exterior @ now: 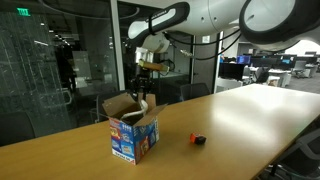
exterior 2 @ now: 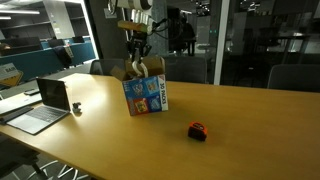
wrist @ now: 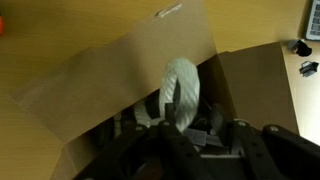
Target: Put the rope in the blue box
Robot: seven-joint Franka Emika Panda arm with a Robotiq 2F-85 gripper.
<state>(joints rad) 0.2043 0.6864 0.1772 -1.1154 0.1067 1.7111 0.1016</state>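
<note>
Partly open and still opening at the pincer (wrist: pixel 187 128), with the dark fingers (wrist: pixel 160 135) letting go of the rope (wrist: pixel 180 88) between them in the wrist view. White, thick for a cord, softly twisted on the surface, bent into one tight arch just past the fingertips. Both ends hidden behind the fingers. Hangs directly beneath the pincer, over the open mouth of the box (wrist: pixel 110 75). Cannot tell how far down inside it reaches.

Just under the pincer, upright on the table (exterior: pixel 250 110): a small carton, blue on the sides, with bright red, yellow and white graphics. Plain brown flaps spread up and outward, rising on either side of the fingertips. Print on the sides too small and blurred to read, so no brand or word made out.

In both exterior views, pointing straight down, with the fingertips about level with the flap tops and in among them.

Farther out, well apart from the pincer and box, on bare wood: a small red-and-black thing (exterior 2: pixel 198 131), lying alone.

Farther still, on the opposite side of the box in an exterior view: an open laptop (exterior 2: pixel 45 105) at the table edge, with a small dark thing (exterior 2: pixel 77 107) just beside it, between laptop and box. Beyond all that, glass walls and dim office space.
</note>
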